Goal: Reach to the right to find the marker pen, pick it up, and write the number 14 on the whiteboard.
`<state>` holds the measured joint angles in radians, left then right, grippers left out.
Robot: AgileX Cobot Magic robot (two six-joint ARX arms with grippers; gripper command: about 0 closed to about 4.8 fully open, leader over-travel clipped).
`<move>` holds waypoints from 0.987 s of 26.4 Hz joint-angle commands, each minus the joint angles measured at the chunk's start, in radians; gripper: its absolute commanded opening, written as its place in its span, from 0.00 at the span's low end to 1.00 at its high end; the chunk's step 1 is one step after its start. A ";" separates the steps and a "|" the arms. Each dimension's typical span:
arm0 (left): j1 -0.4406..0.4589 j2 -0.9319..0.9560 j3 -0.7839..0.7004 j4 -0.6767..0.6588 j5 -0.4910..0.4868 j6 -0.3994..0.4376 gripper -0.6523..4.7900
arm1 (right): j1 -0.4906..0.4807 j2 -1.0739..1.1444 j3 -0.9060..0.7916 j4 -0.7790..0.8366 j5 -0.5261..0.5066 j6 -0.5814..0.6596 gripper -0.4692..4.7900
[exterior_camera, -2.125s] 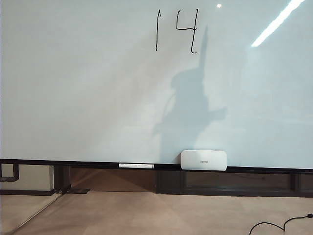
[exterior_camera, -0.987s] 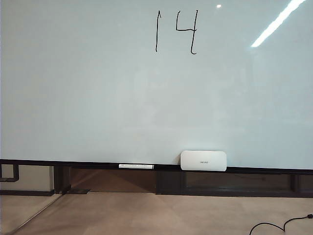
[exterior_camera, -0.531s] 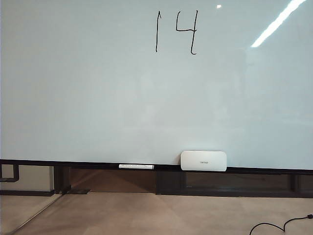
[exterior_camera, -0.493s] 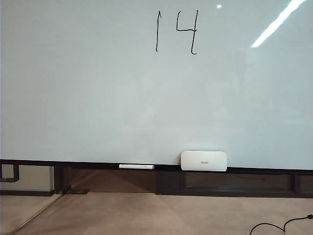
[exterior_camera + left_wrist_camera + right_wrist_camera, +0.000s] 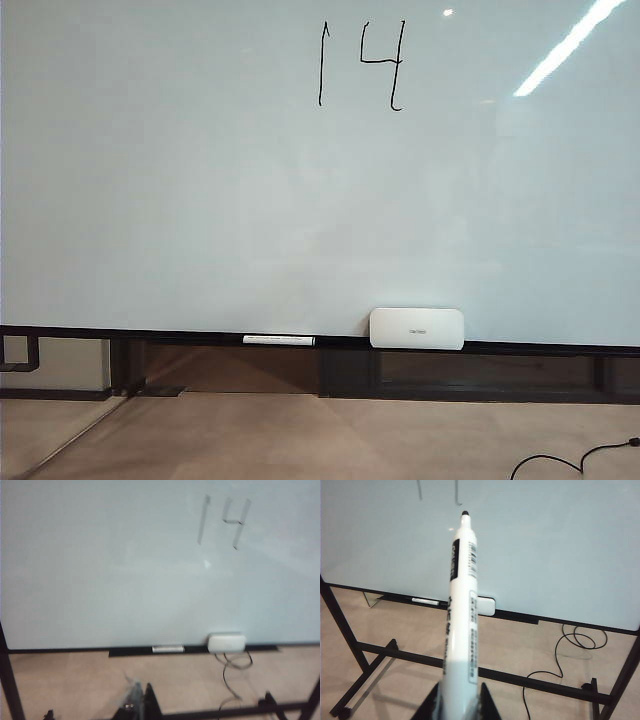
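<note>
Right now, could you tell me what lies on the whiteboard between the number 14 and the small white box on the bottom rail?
Nothing: in the exterior view the whiteboard is bare from the number 14 down to the white box.

Right gripper [image 5: 456, 705] clamped on the marker pen [image 5: 461, 615], dark nib aimed up at the whiteboard [image 5: 560, 545], well short of it, white box [image 5: 486, 606] and capped marker [image 5: 425, 601] on the rail, black cable [image 5: 560, 660] looped on the floor
</note>
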<state>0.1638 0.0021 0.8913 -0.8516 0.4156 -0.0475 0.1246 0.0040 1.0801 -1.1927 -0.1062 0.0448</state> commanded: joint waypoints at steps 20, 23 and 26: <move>0.019 0.005 -0.389 0.542 -0.116 -0.133 0.11 | 0.003 0.001 -0.565 0.717 -0.053 0.087 0.09; 0.018 0.005 -0.428 0.550 -0.115 -0.157 0.11 | 0.003 0.001 -0.631 0.790 -0.053 0.087 0.09; 0.018 0.005 -0.474 0.549 -0.116 -0.203 0.11 | 0.003 0.002 -0.676 0.822 -0.053 0.088 0.09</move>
<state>0.1833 0.0067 0.4351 -0.3042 0.3027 -0.2111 0.1272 0.0059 0.4095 -0.4179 -0.1562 0.1280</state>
